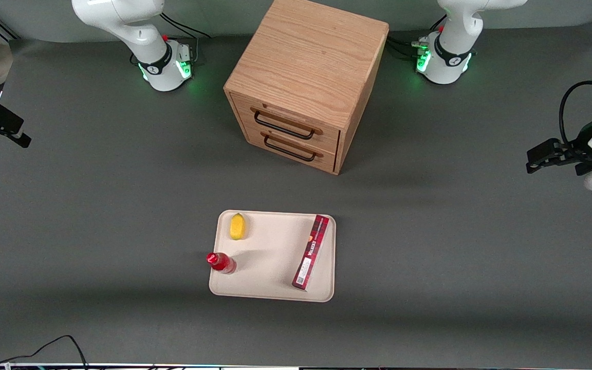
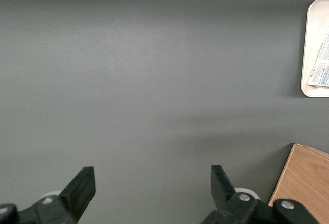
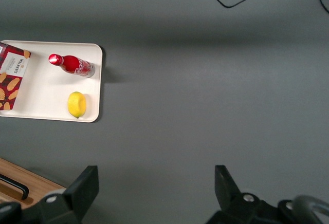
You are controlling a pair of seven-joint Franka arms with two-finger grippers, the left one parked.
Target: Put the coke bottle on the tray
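In the front view you have a yellow lemon (image 1: 237, 226) lying apart from a long flat dark-red box (image 1: 311, 252), which sits at about 4 o'clock from it. The box lies flat, its long axis running roughly from 12 to 6 o'clock with a slight tilt, a white label at the end nearer the camera. At about 1 o'clock from the lemon, farther from the camera, stands a wooden cabinet (image 1: 306, 77) with two shut drawers, one above the other, each with a dark handle; its front faces about 7 o'clock. The lemon and box rest on a pale tray, the cabinet on the grey table (image 1: 95, 205). A black cable (image 1: 54, 344) loops at the table's near edge, around 7 o'clock.
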